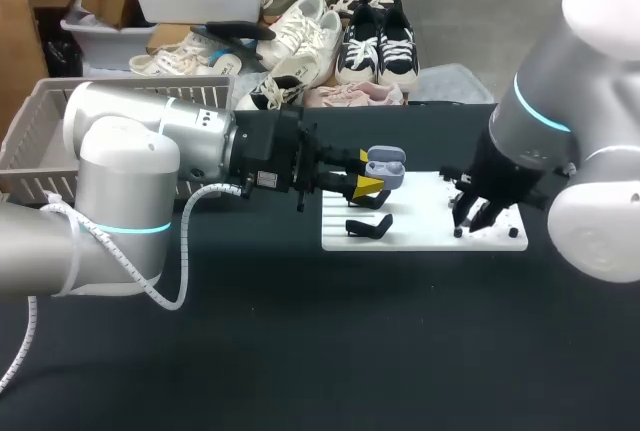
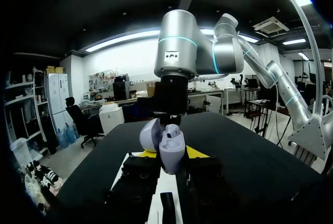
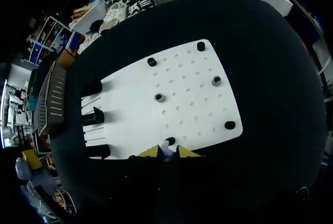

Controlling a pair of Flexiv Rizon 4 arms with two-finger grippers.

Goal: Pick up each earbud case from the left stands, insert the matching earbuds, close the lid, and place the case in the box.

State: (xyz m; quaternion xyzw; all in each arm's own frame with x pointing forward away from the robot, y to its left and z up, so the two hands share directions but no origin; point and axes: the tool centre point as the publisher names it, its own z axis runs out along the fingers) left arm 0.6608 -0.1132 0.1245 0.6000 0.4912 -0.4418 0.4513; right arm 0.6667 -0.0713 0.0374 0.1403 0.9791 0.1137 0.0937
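My left gripper (image 1: 370, 172) is shut on a lavender earbud case (image 1: 386, 168), held above the left end of the white board (image 1: 420, 233). In the left wrist view the case (image 2: 171, 152) sits upright between the yellow tips, with its lid (image 2: 150, 134) swung open. My right gripper (image 1: 470, 215) is down on the right half of the board. In its wrist view the yellow tips of the right gripper (image 3: 167, 153) press on a small pale earbud (image 3: 167, 154) from both sides, next to a black holder cup (image 3: 169, 141).
Black case stands (image 1: 368, 225) rise from the board's left part, seen too as stands (image 3: 96, 116) in the right wrist view. Several more black cups (image 3: 160, 97) dot the board. A grey slatted basket (image 1: 35, 141) stands at the table's far left.
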